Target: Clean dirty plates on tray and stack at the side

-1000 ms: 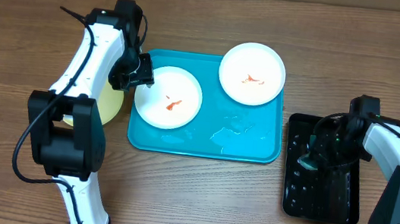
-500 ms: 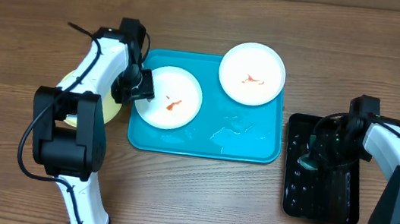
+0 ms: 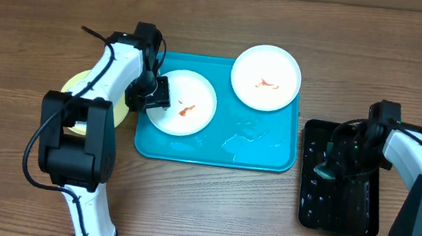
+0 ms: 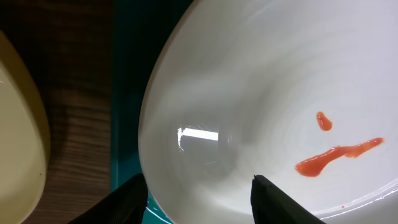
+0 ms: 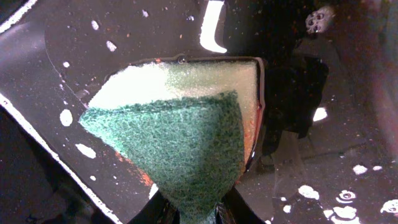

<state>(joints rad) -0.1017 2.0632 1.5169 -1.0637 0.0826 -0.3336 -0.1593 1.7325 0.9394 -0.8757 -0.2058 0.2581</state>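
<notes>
Tray: the turquoise tray (image 3: 259, 150) lies mid-table, its long axis running left to right in the overhead view.
Plates: a white plate (image 3: 194, 90) sits on the tray's left half. A second white plate (image 3: 267, 63) overhangs the far right rim. A yellow-green plate (image 4: 17, 143) rests on the table just left of the tray.
Left gripper (image 4: 199, 182): jaws apart, straddling the left white plate's rim.
Right gripper (image 5: 193, 211): pinched on a green-faced sponge (image 5: 180, 143) over the black tray (image 3: 344, 219).
</notes>
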